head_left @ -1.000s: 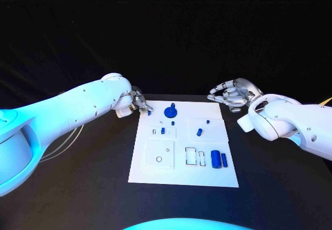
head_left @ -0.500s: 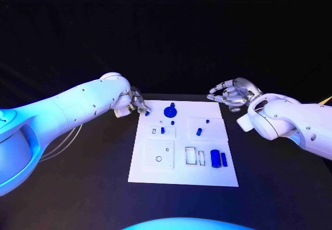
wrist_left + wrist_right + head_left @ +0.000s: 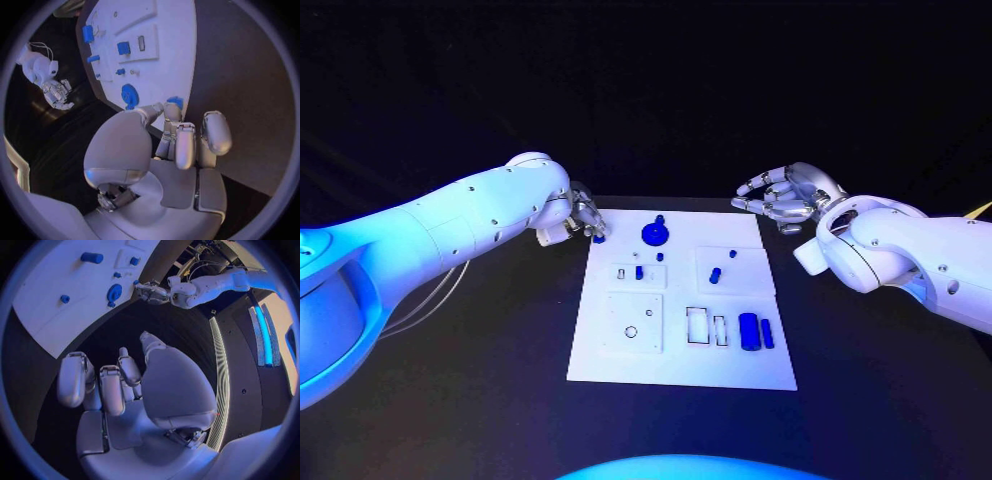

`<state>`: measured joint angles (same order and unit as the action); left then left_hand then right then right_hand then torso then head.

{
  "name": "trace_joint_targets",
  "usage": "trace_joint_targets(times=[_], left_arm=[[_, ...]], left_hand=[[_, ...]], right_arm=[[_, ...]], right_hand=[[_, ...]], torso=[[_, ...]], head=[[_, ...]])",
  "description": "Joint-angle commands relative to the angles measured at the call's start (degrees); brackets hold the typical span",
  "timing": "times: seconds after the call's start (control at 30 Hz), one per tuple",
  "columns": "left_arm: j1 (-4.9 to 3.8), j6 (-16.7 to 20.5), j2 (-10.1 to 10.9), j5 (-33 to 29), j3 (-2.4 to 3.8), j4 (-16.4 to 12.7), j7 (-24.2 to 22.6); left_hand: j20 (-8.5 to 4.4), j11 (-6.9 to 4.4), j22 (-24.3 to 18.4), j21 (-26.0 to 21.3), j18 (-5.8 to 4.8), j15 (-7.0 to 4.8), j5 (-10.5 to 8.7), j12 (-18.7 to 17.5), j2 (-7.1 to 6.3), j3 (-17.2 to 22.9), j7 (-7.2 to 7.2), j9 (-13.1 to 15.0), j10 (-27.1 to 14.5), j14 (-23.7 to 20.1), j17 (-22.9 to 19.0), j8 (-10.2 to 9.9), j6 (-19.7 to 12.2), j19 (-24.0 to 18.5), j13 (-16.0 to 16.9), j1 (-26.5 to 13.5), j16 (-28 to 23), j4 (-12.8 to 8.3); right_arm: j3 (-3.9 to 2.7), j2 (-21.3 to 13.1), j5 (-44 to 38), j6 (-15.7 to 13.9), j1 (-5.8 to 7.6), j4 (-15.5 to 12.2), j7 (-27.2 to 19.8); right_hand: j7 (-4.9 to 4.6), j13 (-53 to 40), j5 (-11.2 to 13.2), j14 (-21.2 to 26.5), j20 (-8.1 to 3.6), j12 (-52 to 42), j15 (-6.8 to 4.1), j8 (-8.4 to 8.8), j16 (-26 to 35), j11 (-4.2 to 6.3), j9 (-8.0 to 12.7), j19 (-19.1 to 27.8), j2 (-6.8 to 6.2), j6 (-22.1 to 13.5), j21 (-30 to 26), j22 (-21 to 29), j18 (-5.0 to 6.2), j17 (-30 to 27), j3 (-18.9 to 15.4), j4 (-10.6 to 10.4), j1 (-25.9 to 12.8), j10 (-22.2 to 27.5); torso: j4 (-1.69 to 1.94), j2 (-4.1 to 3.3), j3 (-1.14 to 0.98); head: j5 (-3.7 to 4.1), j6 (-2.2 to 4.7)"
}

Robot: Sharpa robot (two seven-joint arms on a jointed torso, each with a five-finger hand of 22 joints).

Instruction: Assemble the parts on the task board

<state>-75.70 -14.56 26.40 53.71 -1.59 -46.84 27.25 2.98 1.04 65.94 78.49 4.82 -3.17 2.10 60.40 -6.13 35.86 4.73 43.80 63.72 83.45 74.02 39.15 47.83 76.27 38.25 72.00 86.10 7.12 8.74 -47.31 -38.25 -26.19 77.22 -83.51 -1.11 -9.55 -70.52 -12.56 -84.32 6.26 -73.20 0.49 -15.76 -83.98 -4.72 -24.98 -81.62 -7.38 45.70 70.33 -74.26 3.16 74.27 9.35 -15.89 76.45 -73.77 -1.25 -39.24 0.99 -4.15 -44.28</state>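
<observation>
Left silver hand [image 3: 583, 219] pinches a small blue part [image 3: 599, 238] in its fingertips at the far left corner of the white rectangular task board [image 3: 684, 370]. Right silver hand [image 3: 785, 197] hovers off the far right corner, fingers loosely spread, grasping nothing.

The white task board [image 3: 678, 345] lies mid-table [image 3: 473, 400] before me; my left hand [image 3: 583, 218] at its far-left corner, right hand [image 3: 783, 198] beyond its far-right corner.

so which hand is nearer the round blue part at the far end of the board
Left. The left hand holds a small blue part just beside the round blue part; the right hand hovers farther away, past the task board's far right corner.
</observation>
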Motion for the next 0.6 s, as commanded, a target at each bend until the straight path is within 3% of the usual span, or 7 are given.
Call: trace_joint_targets(times=[0.03, 0.5, 0.6], left_arm=[[-0.02, -0.2, 0.1, -0.5, 0.01, -0.1, -0.3], [-0.02, 2.2, 0.9, -3.4, 0.04, -1.1, -1.7], [-0.03, 2.9, 1.4, -3.9, 0.07, -1.8, -1.8]], left_hand=[[0.22, -0.7, 1.2, 0.9, 0.01, 0.11, 0.88, 0.7, 0.47, 7.9, -0.09, -0.4, 1.6, 4.5, 10.3, -0.1, -0.8, 0.9, 0.4, 0.1, 0.7, -2.1], [0.36, -0.58, 1.3, 1.0, 0.02, 0.23, 0.88, 1.2, -0.07, 10.7, 0.02, 0.7, 1.8, 4.5, 10.3, 0.6, -1.1, 0.9, 1.0, -2.3, 0.7, -3.8], [0.3, -0.87, 1.5, 1.0, 0.01, 0.06, 0.87, 1.8, -2.18, 9.5, -0.5, 1.0, 2.4, 4.6, 10.4, 0.9, -0.5, 1.0, 1.4, -5.3, 0.8, -3.3]], right_arm=[[-0.01, 0.0, -0.1, 0.1, -0.02, 0.0, -0.1], [-0.01, 0.1, -0.1, 0.2, -0.02, 0.0, -0.1], [-0.01, 0.0, -0.1, 0.2, -0.02, 0.1, -0.1]], right_hand=[[0.1, 0.1, -0.9, -2.7, -0.07, 0.4, -0.26, -1.42, 0.5, 0.1, -0.7, 0.8, -0.2, -0.3, -0.6, -5.2, 1.34, 4.6, 0.4, -0.5, -1.4, 1.0], [0.1, 0.1, -0.9, -2.7, -0.07, 0.4, -0.26, -1.42, 0.5, 0.1, -0.7, 0.8, -0.2, -0.3, -0.6, -5.2, 1.34, 4.6, 0.4, -0.5, -1.4, 1.0], [0.1, 0.1, -0.9, -2.7, -0.07, 0.4, -0.26, -1.42, 0.5, 0.1, -0.7, 0.8, -0.2, -0.3, -0.6, -5.2, 1.34, 4.6, 0.4, -0.5, -1.4, 1.0]], torso=[[0.03, -0.02, 0.05], [0.05, -0.02, 0.04], [0.08, 0.05, 0.04]], head=[[0.02, 0.0], [-0.09, 0.13], [-0.17, 0.21]])
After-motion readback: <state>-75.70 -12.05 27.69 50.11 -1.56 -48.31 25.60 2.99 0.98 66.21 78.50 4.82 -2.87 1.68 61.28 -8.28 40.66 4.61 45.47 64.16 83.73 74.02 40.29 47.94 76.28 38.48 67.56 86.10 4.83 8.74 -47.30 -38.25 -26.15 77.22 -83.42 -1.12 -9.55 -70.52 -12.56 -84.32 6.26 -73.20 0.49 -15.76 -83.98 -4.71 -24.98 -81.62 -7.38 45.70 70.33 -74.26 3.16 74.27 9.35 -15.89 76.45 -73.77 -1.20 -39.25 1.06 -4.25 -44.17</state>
